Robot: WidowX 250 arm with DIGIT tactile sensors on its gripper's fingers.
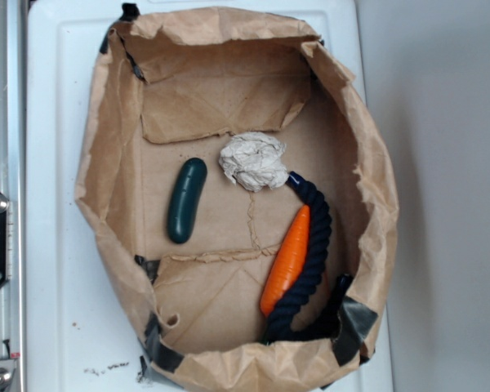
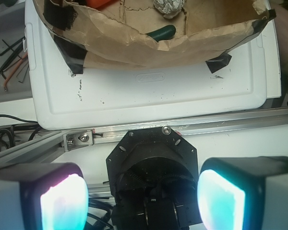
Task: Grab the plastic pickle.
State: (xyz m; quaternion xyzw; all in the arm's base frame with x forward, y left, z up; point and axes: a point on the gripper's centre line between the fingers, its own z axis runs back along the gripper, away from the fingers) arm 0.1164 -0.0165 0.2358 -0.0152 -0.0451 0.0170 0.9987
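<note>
Down on the flat bottom of the paper bag (image 1: 114, 204), left of the middle, sits the plastic pickle (image 1: 186, 200), lying nearly straight up and down in the overhead view with its top end tipped a bit right. Nothing touches it. The crumpled paper ball (image 1: 254, 161) is just off to its upper right, and the carrot (image 1: 287, 260) with the dark rope (image 1: 314, 245) curled along it is well over on the right side.

My pincer (image 2: 143, 194) is spread wide, holding nothing, and it's parked outside the bag over the metal rail (image 2: 182, 127) beside the white board (image 2: 153, 96). So the reach hasn't even started yet.

Handling guess: it's glossy hard plastic, probably light and stiff, so no squish to help me. Rounded and slick means it'll want to squirt out if I pinch near an end. I'd go across the fat middle, jaws on the two long sides.

What I can't see well: from my wrist camera the bag's torn near wall covers most of the pickle, only one green end (image 2: 159, 32) pokes out. The overhead view doesn't show my arm at all. Also can't tell if the creased bag floor under it is actually level
</note>
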